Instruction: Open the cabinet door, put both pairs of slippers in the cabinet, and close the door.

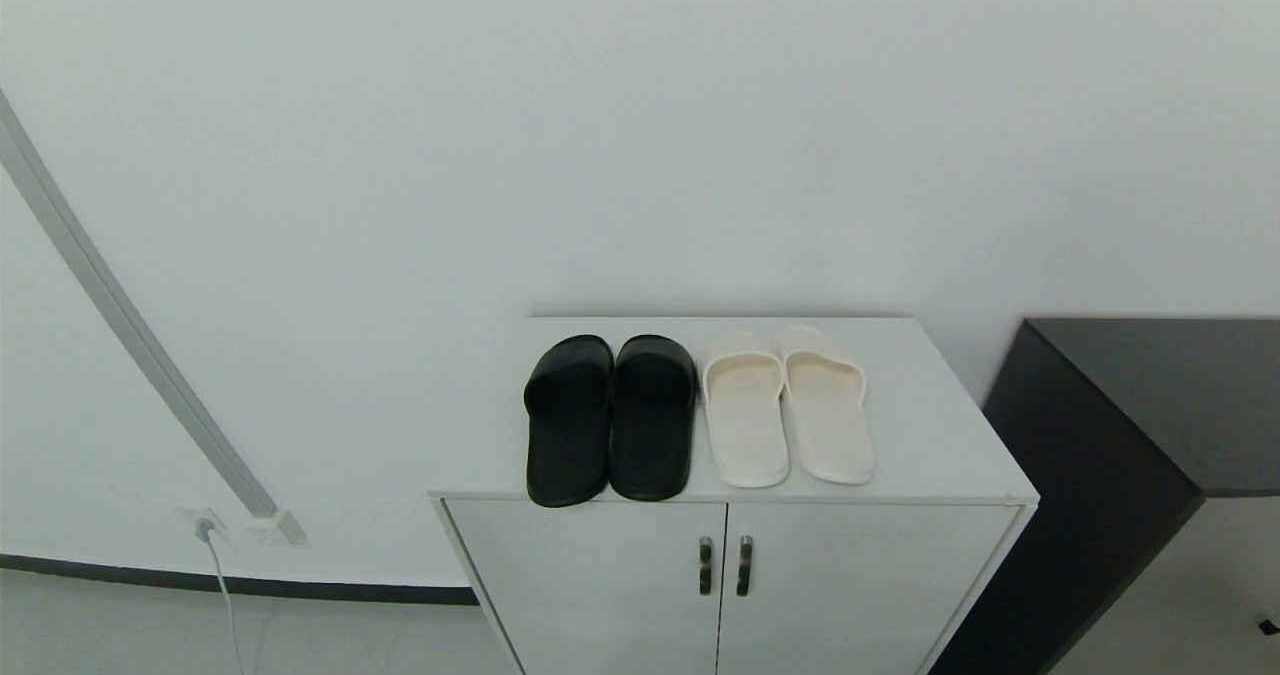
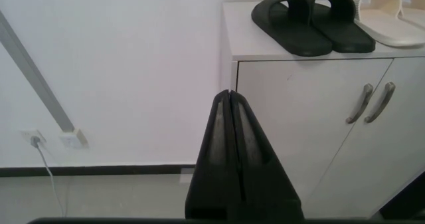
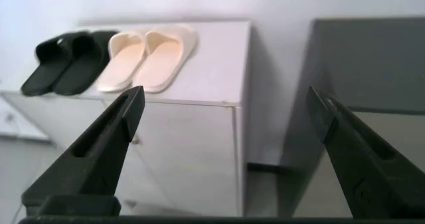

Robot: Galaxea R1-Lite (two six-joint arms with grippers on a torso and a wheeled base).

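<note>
1. White cabinet (image 1: 960,425): both doors (image 1: 600,595) shut, handles (image 1: 724,565) untouched, so opening not yet begun.
2. Black slippers (image 1: 610,420) & cream slippers (image 1: 787,407): side by side on cabinet top, none inside yet.
3. Left gripper (image 2: 230,98): jaws pressed together, empty.
4. Right gripper (image 3: 224,94): jaws wide apart, empty.

My left gripper (image 2: 230,93) has two matte black fingers (image 2: 249,157), long wedges that narrow to thin tips, each with a shallow lengthwise groove on its face. My right gripper (image 3: 224,91) has the same black tapered build, and I can see a slot cut along one finger's side.
</note>
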